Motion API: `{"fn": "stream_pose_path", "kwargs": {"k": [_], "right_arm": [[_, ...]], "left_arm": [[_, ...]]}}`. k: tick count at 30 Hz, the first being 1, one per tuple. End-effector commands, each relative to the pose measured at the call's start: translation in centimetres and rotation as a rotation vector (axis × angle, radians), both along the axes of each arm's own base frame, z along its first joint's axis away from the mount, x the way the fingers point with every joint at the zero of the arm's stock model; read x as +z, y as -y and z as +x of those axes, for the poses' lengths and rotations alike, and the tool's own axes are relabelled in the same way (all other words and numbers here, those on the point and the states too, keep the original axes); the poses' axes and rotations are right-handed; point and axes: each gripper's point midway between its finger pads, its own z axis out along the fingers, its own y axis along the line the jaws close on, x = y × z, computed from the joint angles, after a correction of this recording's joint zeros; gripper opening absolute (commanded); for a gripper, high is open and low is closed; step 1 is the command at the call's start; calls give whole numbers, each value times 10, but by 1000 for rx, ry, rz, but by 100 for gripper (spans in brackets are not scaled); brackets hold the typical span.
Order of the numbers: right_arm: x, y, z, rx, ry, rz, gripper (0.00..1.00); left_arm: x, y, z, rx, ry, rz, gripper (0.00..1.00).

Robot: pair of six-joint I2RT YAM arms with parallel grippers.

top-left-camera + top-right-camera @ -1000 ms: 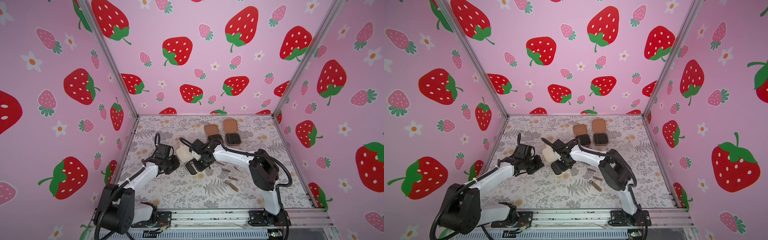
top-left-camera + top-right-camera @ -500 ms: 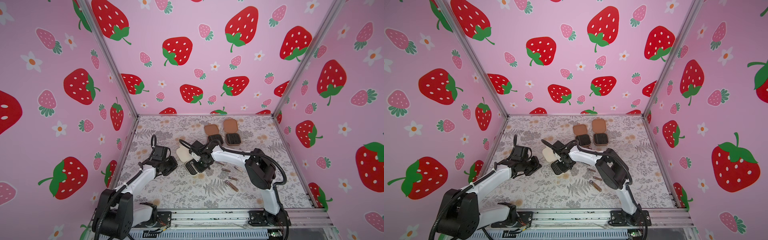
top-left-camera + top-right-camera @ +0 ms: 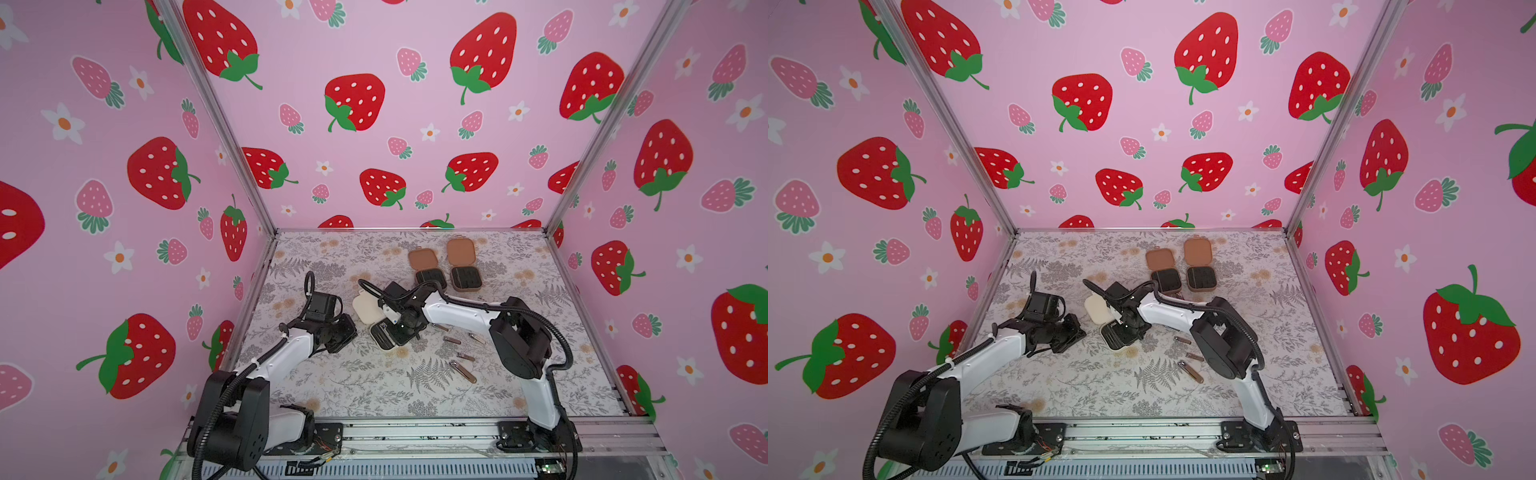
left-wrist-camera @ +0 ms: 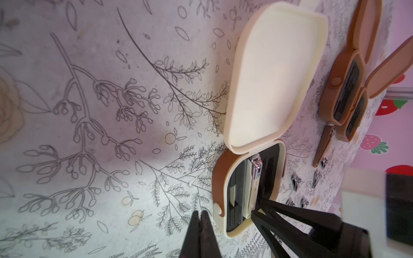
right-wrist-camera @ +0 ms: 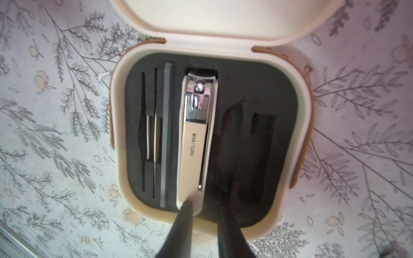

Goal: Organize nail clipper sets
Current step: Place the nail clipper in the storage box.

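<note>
At the middle of the table (image 3: 357,386), the cream case (image 5: 117,134) lies open, its lid folded back from the black insert. The right tool (image 5: 204,207) hangs over the insert with its jaws a narrow way apart, gripping nothing. One fingertip (image 5: 185,214) touches the near end of the cream-handled clipper (image 5: 194,145), which lies in its slot. The left tool (image 4: 200,215) is closed and empty, just beside the case's snap edge. A brown case (image 3: 422,259) and a second brown case (image 3: 461,251) lie open near the back wall. Loose clippers (image 3: 462,371) lie on the table on the robot's right of the cream case.
</note>
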Motion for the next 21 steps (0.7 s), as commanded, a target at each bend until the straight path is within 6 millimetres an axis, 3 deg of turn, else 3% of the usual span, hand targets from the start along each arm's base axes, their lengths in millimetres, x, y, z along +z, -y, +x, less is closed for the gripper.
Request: {"fn": "stream_pose_path", "kwargs": {"k": [1, 14, 18, 21], "right_arm": [[-50, 15, -7, -20, -10, -106, 22], [-69, 26, -10, -42, -15, -160, 20], [-65, 29, -10, -46, -9, -164, 20], [-50, 25, -7, -47, 5, -144, 20]], "left_arm": [[-3, 3, -1, 5, -11, -25, 0], [-9, 8, -3, -8, -35, -47, 0], [-8, 13, -3, -27, -37, -54, 0], [-3, 20, -1, -57, -33, -55, 0]]}}
